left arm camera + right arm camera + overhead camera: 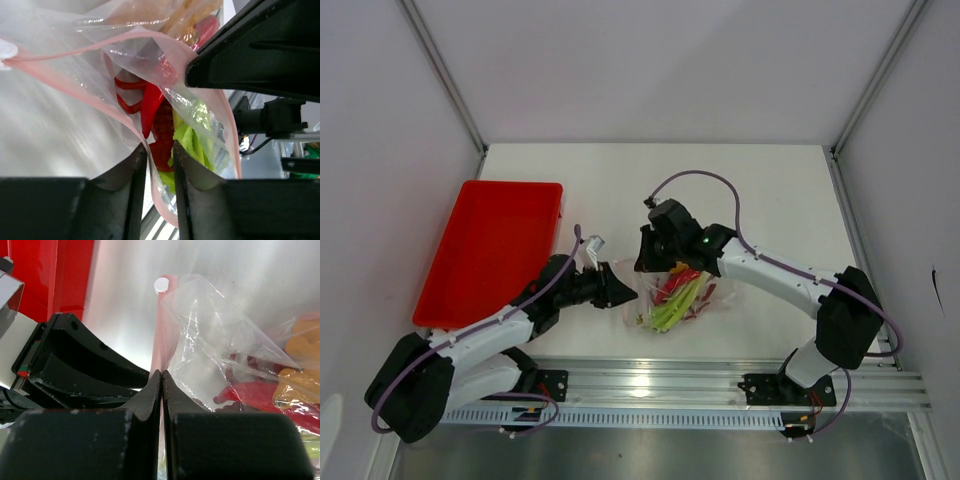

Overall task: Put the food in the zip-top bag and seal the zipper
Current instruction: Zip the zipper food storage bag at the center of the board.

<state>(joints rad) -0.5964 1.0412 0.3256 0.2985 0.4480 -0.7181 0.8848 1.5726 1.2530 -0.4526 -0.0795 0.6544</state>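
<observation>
The zip-top bag [672, 292] lies between my two grippers with the food inside: light green stalks [672, 312], red pieces and yellow-orange pieces [300, 360]. My left gripper [620, 292] is at the bag's left edge. In its wrist view the fingers [159, 150] stand slightly apart, with the pink zipper strip [150, 172] running loosely through the gap, a red crab [162, 132] and green stalks [192, 142] beyond. My right gripper [648, 262] is shut on the zipper strip [161, 340]. In its wrist view the fingertips [161, 373] pinch the strip below the white slider tab [161, 285].
A red tray [490, 250] sits at the left, close to my left arm; it also shows in the right wrist view [50, 275]. An aluminium rail [720, 385] runs along the table's near edge. Walls and frame posts close in the far corners.
</observation>
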